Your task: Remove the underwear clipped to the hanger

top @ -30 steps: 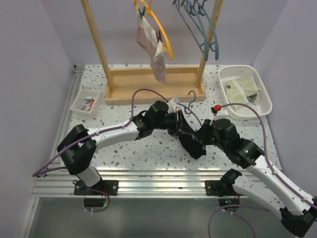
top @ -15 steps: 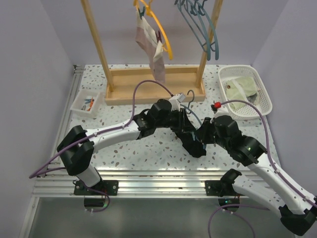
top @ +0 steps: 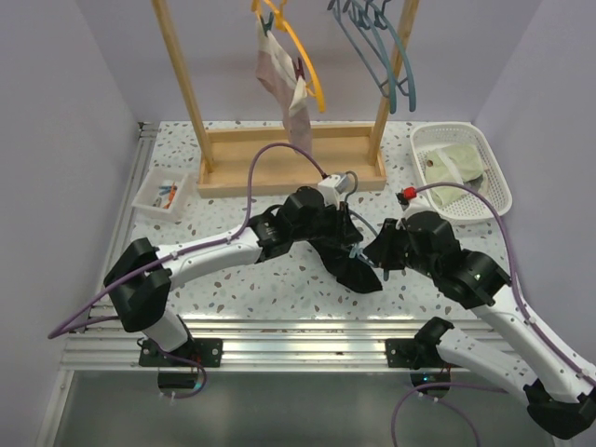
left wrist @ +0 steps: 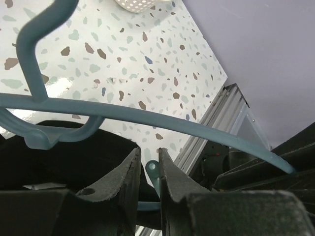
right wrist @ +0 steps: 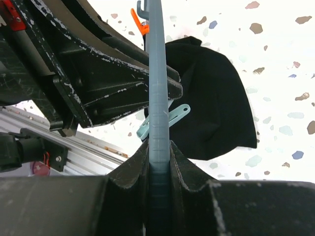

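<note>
The left gripper (left wrist: 149, 158) has its fingers (left wrist: 125, 172) drawn almost together around the tab of a teal clip (left wrist: 152, 169). The tab sits in the narrow gap between them, but whether they actually squeeze it cannot be told. Just above those fingers a teal hanger (left wrist: 147, 118) curves across the left wrist view, its hook rising at the upper left.

The right gripper (right wrist: 158, 147) is clenched on the straight bar of that hanger, which runs up between its 2 fingers. The black underwear (right wrist: 216, 98) hangs just right of the bar, beside the clip, above the speckled table (right wrist: 275, 59). An orange clip (right wrist: 139, 24) shows near the far end of the bar.

Seen from above, the 2 arms meet near the middle of the table, with the black cloth below and between the grippers. Behind them stands a wooden rack (top: 279, 149). The pink underwear (top: 289, 93) hangs there from a yellow hanger (top: 307, 65), well apart from both grippers. More teal hangers (top: 382, 47) hang further right on the rack. A white basket (top: 503, 186) at the right holds a pale green cloth (top: 456, 163), and a small white tray (top: 149, 200) sits at the left.
</note>
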Motion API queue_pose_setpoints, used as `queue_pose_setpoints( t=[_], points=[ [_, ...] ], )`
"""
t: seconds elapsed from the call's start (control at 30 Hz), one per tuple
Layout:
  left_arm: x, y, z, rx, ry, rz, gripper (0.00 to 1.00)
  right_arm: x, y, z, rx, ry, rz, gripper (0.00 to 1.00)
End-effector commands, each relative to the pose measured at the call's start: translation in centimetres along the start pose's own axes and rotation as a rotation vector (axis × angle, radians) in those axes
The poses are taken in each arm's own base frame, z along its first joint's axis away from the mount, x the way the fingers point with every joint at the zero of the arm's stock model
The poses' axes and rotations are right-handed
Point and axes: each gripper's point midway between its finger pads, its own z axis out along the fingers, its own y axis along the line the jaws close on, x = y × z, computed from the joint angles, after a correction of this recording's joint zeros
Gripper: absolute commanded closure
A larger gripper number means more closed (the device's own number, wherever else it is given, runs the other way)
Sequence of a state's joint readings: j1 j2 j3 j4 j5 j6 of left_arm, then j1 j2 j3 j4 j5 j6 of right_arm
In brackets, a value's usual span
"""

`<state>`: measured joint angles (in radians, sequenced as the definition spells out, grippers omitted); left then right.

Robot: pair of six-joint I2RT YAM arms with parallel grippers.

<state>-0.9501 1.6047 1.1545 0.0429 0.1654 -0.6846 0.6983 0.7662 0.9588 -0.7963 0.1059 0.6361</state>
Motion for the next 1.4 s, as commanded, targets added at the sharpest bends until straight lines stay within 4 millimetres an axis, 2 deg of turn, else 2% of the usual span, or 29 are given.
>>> queue_pose_setpoints(
  t=[0.0,0.13,0.2,0.37,0.4,0.43,0.47,0.53,0.57,0.6,0.63,0.67,0.7,0.73,0.83,0.87,1.07,1.2,1.37],
  points=[
    [-0.1,5.3,-1.4,-0.21,-0.024,0.066,0.78,-2.4,1.1,-1.9,-0.028,-0.072,0.011,1.0],
    [-1.5,4.2,-2.4,-0.188,-0.069,0.051,0.78,-2.4,0.0,-1.7,0.036,-0.071,0.005,1.0],
    [-2.9,3.6,-3.3,-0.188,-0.12,0.046,0.78,-2.5,-0.4,-1.5,0.065,-0.078,0.007,1.0],
    [-3.8,2.3,-4.5,-0.145,-0.162,0.018,0.79,-2.2,-0.2,-0.5,0.067,-0.043,-0.003,1.0],
    [-3.8,2.1,-4.6,-0.136,-0.159,0.015,0.77,-2.1,-0.1,-0.3,0.065,-0.04,-0.004,1.0],
    [-4.2,1.2,-4.5,-0.092,-0.17,0.011,0.75,-2.2,-0.1,-0.2,0.067,-0.043,-0.003,1.0],
    [-3.8,0.3,-4.5,-0.046,-0.142,0.009,0.72,-2.2,-0.1,-0.1,0.064,-0.043,0.0,1.0],
    [-3.1,0.0,-4.3,-0.028,-0.109,-0.021,0.58,-2.4,0.1,0.0,0.058,-0.052,0.004,1.0],
    [-3.2,0.6,-4.3,-0.055,-0.12,-0.043,0.52,-2.5,0.2,0.0,0.057,-0.051,0.005,1.0],
    [-1.7,2.4,-4.6,-0.118,-0.089,-0.073,0.43,-2.5,0.2,-0.1,0.056,-0.054,0.005,1.0],
    [-1.6,4.4,-5.0,-0.172,-0.098,-0.121,0.4,-2.6,0.2,-0.2,0.054,-0.058,0.004,1.0],
    [-1.6,5.3,-5.5,-0.185,-0.104,-0.149,0.36,-2.4,0.2,-0.3,0.047,-0.057,-0.002,1.0],
    [-0.4,7.4,-5.8,-0.222,-0.088,-0.184,0.31,-2.2,0.1,-0.4,0.046,-0.052,-0.006,1.0],
    [-1.1,9.6,-6.5,-0.266,-0.112,-0.227,0.3,-2.1,0.0,-0.5,0.042,-0.05,-0.007,1.0],
    [-1.2,13.3,-7.4,-0.363,-0.124,-0.223,0.27,-1.4,-0.4,-0.7,0.039,-0.044,-0.014,1.0],
    [-1.4,13.9,-7.5,-0.391,-0.127,-0.216,0.27,-1.3,-0.4,-0.8,0.036,-0.046,-0.016,1.0],
    [-2.5,15.1,-4.8,-0.416,-0.101,-0.195,0.27,-1.0,-0.8,-0.9,0.041,-0.044,-0.036,1.0],
    [-4.3,14.1,-3.5,-0.363,-0.151,-0.208,0.27,-0.7,-1.2,-0.7,0.058,-0.033,-0.047,1.0],
    [-4.1,14.4,-1.9,-0.356,-0.123,-0.221,0.27,-0.5,-1.7,-0.3,0.08,-0.031,-0.055,1.0]
  ],
)
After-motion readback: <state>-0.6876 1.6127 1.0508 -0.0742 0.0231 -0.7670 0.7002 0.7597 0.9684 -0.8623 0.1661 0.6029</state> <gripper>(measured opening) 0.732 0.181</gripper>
